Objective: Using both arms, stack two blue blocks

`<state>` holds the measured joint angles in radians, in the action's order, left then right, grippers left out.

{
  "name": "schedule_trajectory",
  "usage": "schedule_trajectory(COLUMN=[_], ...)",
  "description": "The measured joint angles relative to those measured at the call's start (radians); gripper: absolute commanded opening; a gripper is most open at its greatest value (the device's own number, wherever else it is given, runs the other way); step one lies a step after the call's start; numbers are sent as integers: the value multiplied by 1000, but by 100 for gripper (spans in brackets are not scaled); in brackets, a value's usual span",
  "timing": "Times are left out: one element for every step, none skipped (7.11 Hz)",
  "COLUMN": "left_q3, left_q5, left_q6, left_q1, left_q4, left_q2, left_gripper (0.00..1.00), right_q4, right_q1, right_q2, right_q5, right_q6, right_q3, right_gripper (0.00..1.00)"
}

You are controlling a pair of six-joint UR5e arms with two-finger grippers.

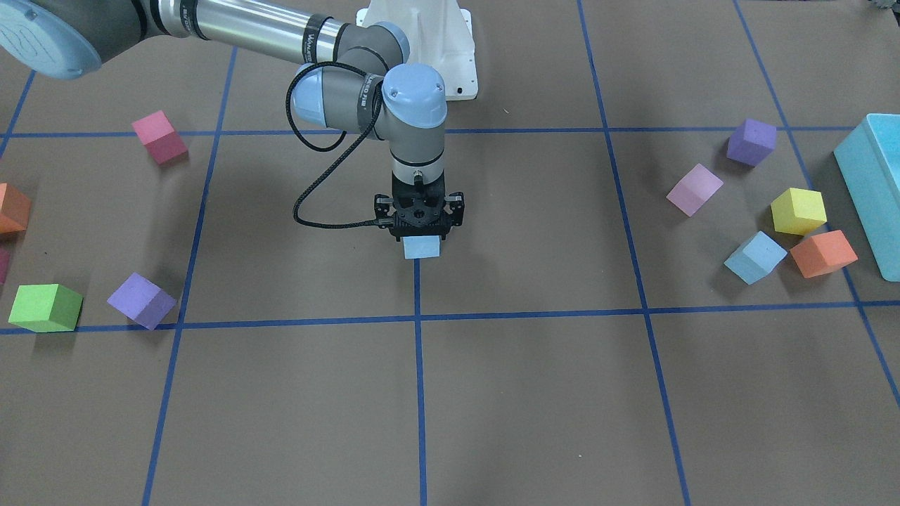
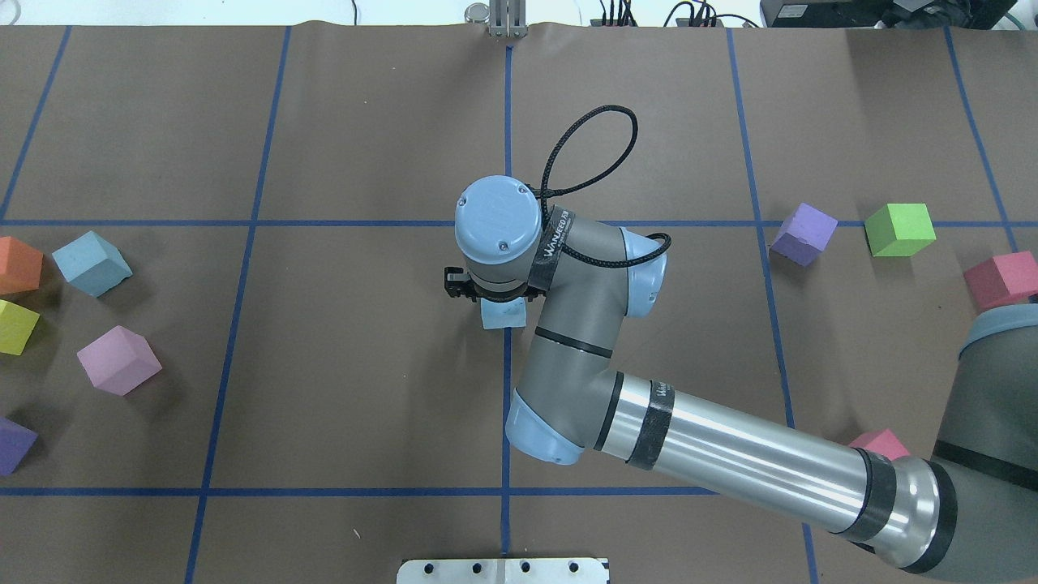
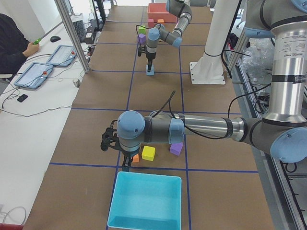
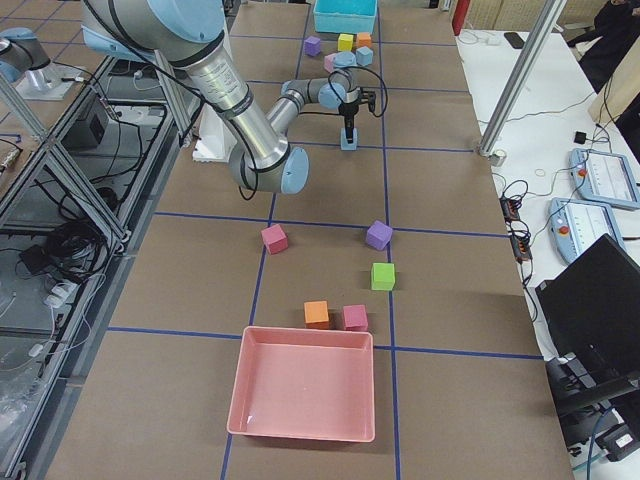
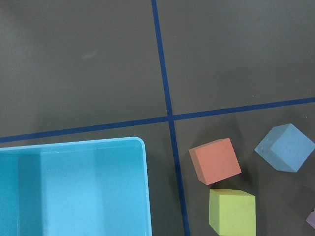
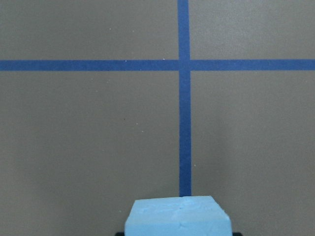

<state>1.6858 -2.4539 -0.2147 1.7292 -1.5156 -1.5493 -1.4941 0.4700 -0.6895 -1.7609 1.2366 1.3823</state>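
One blue block (image 1: 422, 247) sits at the table's middle on a blue tape line. My right gripper (image 1: 420, 237) points straight down with its jaws closed on the block's sides. The block fills the bottom of the right wrist view (image 6: 178, 216) and shows under the wrist from overhead (image 2: 503, 313). The second blue block (image 1: 755, 257) lies on the robot's left side, also seen from overhead (image 2: 92, 263) and in the left wrist view (image 5: 285, 147). My left gripper (image 3: 125, 166) shows only in the exterior left view, above the cubes by the turquoise bin; I cannot tell whether it is open or shut.
The turquoise bin (image 1: 872, 190) stands at the left end. Orange (image 1: 823, 253), yellow (image 1: 797, 211), pink (image 1: 694, 190) and purple (image 1: 751, 141) cubes surround the second blue block. Green (image 1: 46, 307), purple (image 1: 141, 300) and red (image 1: 160, 137) cubes lie on the right side, near a pink bin (image 4: 305, 385).
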Motion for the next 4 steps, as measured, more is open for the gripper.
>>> schedule_trajectory(left_q3=[0,0,0,0], left_q5=[1,1,1,1], left_q6=[0,0,1,4], left_q1=[0,0,-1,-5], left_q4=[0,0,0,0], left_q2=[0,0,-6,-26], left_gripper=[98,98,98,98], right_q4=[0,0,-1,-1], right_q1=[-2,1,18,70], right_q2=[-1,-2,-4,-15], right_q5=[9,13,5,-41], right_q6=[0,-4,-19,-65], right_q3=[0,2,8,14], right_gripper=[100,100,100,100])
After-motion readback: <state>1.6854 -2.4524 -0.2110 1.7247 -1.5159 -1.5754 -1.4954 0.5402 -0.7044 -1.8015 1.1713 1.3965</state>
